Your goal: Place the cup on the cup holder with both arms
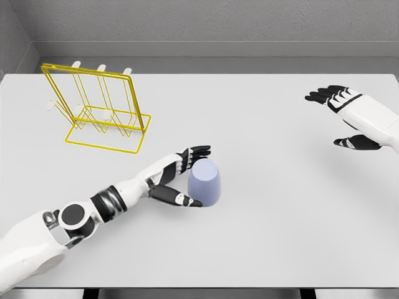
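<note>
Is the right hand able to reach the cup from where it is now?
Probably yes, with a long reach. The right hand hovers open, far from the cup; bare table lies between. The left hand already brackets the cup's other side.

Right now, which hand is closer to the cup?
Left. The left hand brackets the cup, fingers behind it and thumb in front; the right hand hovers open, far off to its right.

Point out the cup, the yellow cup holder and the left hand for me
cup (206, 182), head view, on its lavender side wall.
cup holder (140, 129), head view, on the yellow wire at its right end.
left hand (182, 177), head view, on the palm beside the cup.
</note>
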Action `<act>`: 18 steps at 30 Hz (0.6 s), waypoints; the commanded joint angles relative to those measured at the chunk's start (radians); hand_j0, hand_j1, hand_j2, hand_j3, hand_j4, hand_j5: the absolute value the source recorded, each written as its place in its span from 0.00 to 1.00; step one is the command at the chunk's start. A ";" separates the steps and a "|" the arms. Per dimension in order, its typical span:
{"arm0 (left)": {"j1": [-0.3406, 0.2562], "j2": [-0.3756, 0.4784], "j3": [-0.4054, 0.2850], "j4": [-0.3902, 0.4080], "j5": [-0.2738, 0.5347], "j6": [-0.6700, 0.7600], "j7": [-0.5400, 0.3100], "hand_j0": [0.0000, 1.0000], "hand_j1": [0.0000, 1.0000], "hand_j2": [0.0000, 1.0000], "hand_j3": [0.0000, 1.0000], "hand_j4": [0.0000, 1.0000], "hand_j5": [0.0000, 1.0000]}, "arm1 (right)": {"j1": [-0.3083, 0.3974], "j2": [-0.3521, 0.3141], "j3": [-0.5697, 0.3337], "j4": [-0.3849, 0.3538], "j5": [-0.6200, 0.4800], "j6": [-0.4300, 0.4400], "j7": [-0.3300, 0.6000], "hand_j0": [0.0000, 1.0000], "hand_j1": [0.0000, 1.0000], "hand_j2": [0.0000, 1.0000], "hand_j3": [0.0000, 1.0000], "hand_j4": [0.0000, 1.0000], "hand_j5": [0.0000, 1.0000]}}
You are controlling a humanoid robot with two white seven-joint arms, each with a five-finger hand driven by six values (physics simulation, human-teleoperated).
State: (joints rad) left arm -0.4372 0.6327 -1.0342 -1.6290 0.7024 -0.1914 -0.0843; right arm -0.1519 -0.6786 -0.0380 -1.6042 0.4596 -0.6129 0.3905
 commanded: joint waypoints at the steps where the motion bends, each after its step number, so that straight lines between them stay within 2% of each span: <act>1: 0.000 -0.008 0.000 0.003 0.002 0.001 0.000 1.00 1.00 1.00 1.00 1.00 1.00 | 0.002 -0.001 -0.006 0.000 -0.007 0.002 -0.001 1.00 1.00 1.00 1.00 1.00 1.00; 10: -0.005 -0.021 -0.001 0.009 0.002 0.015 0.000 1.00 1.00 1.00 1.00 1.00 1.00 | 0.005 0.013 -0.052 0.000 -0.007 0.002 0.004 1.00 1.00 1.00 1.00 1.00 1.00; 18: -0.005 -0.034 -0.013 0.029 0.002 0.015 0.000 1.00 1.00 1.00 1.00 1.00 1.00 | 0.011 0.014 -0.059 -0.003 -0.009 0.002 0.004 1.00 1.00 1.00 1.00 1.00 1.00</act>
State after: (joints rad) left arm -0.4418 0.6024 -1.0469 -1.6037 0.7024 -0.1758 -0.0843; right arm -0.1396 -0.6639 -0.0949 -1.6076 0.4592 -0.6130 0.3948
